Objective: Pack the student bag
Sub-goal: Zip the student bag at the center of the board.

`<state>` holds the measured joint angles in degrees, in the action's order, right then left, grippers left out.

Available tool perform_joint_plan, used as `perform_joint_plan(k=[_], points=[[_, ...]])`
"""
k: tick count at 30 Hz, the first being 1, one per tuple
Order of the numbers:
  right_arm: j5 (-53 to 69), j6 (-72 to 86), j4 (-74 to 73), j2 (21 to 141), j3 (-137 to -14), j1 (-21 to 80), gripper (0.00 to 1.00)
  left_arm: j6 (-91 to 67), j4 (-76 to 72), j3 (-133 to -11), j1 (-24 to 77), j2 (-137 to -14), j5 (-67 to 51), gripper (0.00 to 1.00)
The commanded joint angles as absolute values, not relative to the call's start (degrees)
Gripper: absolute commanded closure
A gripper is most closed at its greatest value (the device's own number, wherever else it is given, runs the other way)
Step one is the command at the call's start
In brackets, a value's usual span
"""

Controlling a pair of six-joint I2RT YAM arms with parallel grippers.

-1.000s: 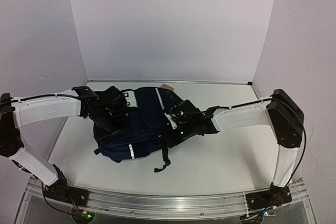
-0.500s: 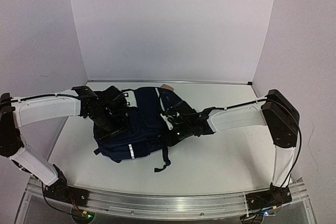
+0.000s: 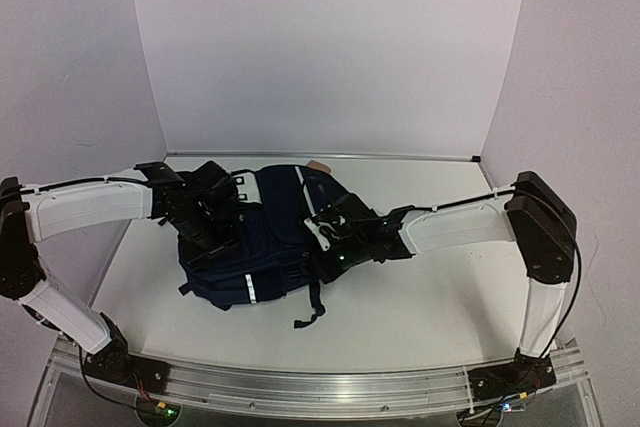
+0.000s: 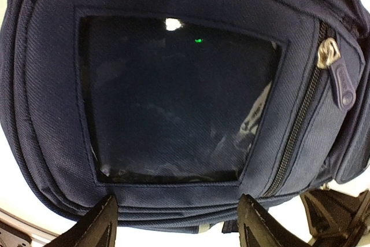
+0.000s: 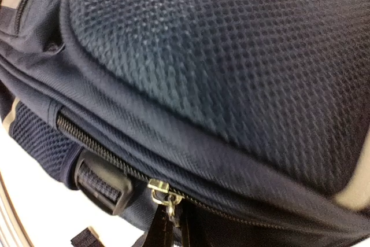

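**Evidently both arms are working the bag's outside, not yet its contents**

The student bag (image 3: 262, 247) lies flat on the tabletop (image 3: 430, 297), left of centre, with a loose black strap (image 3: 312, 309) trailing toward the near edge. The left arm (image 3: 90, 209) reaches in from one side and the right arm (image 3: 460, 227) from the other, so the bag sits between the two wrists. This probably lets one side steady the fabric while the other pulls.

In the left wrist view, the left jaws stand wide apart over the bag's front, gripping nothing. Between them is a clear window pocket (image 4: 173, 96), and a closed zip runs down beside it with its pull (image 4: 338, 79) hanging free. Held spread and low like this, they look set to press or pin the bag rather than to pick anything up.

The right wrist camera is close against the mesh panel (image 5: 231, 56). Beneath the panel runs a closed zip whose metal slider (image 5: 162, 192) sits near the bottom edge, its pull held between the dark right fingertips. That grip suggests the right jaws are about to draw the compartment open. They are already closed on the pull.

Nothing to pack shows beside the bag, so opening it seems to be the step in hand.
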<state>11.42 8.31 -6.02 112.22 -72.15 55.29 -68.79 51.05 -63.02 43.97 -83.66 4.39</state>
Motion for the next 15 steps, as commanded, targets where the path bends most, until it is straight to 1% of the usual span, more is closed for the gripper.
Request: perform_joint_plan(k=[1, 4, 7, 11, 13, 15], points=[[10.0, 6.8, -5.0, 104.1, -67.9, 54.4, 1.0, -68.2, 55.6, -61.7, 41.4, -83.9, 4.1, 0.32], [10.3, 6.0, -6.5, 102.3, -65.2, 52.0, 1.0, -67.2, 56.8, -59.2, 39.3, -82.0, 4.2, 0.34], [14.5, 4.1, -8.8, 102.4, -65.3, 49.1, 1.0, -64.9, 56.2, -56.8, 38.2, -79.4, 5.7, 0.29], [19.5, 2.0, -10.5, 101.8, -66.6, 48.3, 1.0, -58.2, 52.4, -56.4, 37.7, -75.8, 5.8, 0.21], [23.1, 3.1, -11.0, 101.9, -67.5, 48.2, 1.0, -52.2, 49.2, -59.1, 39.5, -73.9, 5.6, 0.16], [26.3, 4.5, -11.1, 102.5, -68.6, 48.3, 1.0, -46.4, 45.7, -61.9, 44.4, -73.0, 7.7, 0.14]])
